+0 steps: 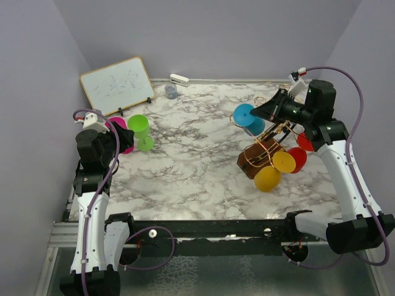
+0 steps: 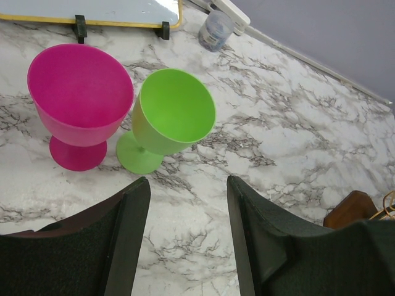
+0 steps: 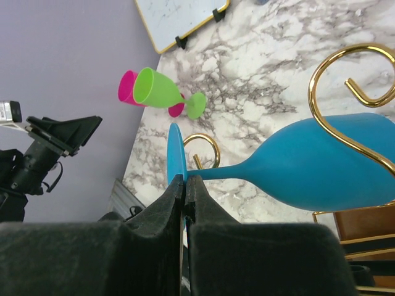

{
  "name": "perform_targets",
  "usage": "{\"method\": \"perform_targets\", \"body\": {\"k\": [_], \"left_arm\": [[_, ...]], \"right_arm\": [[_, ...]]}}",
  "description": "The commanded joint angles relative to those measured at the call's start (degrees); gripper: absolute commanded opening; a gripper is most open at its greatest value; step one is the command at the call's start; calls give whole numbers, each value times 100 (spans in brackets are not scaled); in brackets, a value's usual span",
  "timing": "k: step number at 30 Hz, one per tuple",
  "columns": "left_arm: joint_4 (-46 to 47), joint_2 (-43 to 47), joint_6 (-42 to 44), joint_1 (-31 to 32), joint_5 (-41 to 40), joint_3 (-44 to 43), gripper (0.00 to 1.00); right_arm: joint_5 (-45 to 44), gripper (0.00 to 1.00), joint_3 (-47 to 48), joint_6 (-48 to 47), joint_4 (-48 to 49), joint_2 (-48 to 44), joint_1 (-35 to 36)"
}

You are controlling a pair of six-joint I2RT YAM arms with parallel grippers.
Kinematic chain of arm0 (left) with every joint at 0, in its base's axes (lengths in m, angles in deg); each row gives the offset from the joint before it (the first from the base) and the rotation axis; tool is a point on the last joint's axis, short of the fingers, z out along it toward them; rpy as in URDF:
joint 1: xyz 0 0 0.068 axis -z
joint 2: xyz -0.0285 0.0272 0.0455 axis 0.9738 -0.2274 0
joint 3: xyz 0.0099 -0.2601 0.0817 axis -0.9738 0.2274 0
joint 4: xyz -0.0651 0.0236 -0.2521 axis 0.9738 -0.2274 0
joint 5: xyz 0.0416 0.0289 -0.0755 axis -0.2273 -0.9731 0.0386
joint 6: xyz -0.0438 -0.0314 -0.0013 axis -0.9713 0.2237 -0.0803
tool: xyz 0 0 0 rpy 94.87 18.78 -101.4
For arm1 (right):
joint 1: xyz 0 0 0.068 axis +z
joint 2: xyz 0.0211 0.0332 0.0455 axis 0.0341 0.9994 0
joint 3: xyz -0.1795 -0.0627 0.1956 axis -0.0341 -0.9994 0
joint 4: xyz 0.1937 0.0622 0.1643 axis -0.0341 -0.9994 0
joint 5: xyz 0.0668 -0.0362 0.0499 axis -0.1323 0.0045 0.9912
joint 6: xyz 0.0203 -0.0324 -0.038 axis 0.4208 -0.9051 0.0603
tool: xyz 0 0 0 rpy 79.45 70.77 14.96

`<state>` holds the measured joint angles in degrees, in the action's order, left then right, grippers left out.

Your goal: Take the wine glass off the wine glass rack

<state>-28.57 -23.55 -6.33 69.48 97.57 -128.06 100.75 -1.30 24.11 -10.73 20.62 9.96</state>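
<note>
Your right gripper (image 3: 184,180) has its jaws pressed together on the thin edge of the round foot of the blue wine glass (image 3: 321,161). In the right wrist view a sliver of blue shows between the two black fingers. That glass hangs upside down from the wine glass rack (image 1: 262,155), with a curl of gold wire crossing in front of its bowl and the bowl pointing toward 3 o'clock in that view.

From the top camera, you see the rack at about 3 o'clock on the marble table (image 1: 197,179). The blue glass sits at the rack's 11 o'clock side. Yellow glasses (image 1: 267,179) lie at its 5 o'clock and red glasses (image 1: 299,158) at its 3 o'clock.

Your left gripper (image 2: 188,182) has its jaws standing apart with nothing between them, above bare marble at the table's 9 o'clock. Just ahead of its fingers, a pink glass (image 2: 80,98) and a green glass (image 2: 173,114) stand on their feet side by side. You cannot tell whether their bowls touch. A whiteboard (image 1: 117,84) leans at the table's 11 o'clock corner.
</note>
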Motion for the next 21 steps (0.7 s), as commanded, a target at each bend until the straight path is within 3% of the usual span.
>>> {"method": "perform_targets", "body": {"k": [1,6,15,18,21], "left_arm": [[141,-7,-11,13,143,17,56],[144,-3,-20,13,169,22,56],[201,-33,-67,8,260,55,56],[204,-81,-65,15,295,50,56],[216,-128,-70,12,326,50,56]], "right_arm": [[-549,1,245,-179,115,-127,-36],[-94,1,234,-131,965,143,-36],[1689,1,1030,-58,2837,1201,31],[1557,1,1429,-877,2736,1254,724],[296,1,1677,-2605,1914,1031,2145]]}}
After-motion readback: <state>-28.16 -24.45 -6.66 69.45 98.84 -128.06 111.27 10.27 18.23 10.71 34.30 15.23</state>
